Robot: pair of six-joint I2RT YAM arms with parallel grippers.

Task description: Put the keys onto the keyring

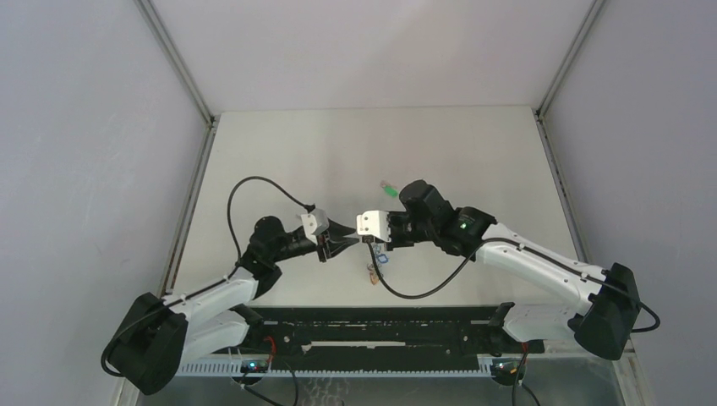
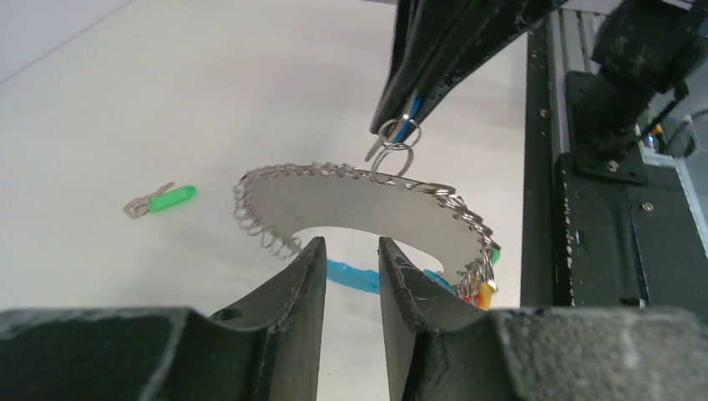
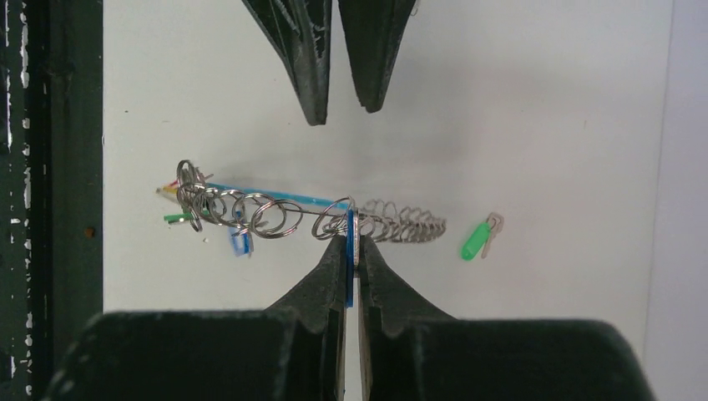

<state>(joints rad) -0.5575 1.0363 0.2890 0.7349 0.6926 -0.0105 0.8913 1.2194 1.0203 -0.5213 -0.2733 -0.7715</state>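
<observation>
We take the keyring as landmark: a large silver metal loop fringed with small wire coils, with a turquoise sleeve on its lower arc and coloured tags at one end. It hangs between the two grippers, and we cannot tell whether its low end touches the white table. The right gripper is clamped on the blue-headed silver key at the keyring's top edge. The key's long axis runs along the fingers, with the head inside the jaws. Its small split ring pokes out at the tips and meets the keyring's rim; whether it is threaded or only resting there, we cannot tell. The left gripper is parted and holds nothing. Its tips are near the keyring on the side opposite the right gripper, pointing at the lower arc. From the right wrist the keyring reads edge-on, its long axis crossing the line between the grippers. We judge the next move turns on the left jaws closing across that thin edge, and the left arm is the free one for it. The green-headed silver key lies flat on the table, well apart from the keyring on its far side from the arm bases and nearer the right arm. Its long axis is slanted, with the shank pointing away from the keyring.
</observation>
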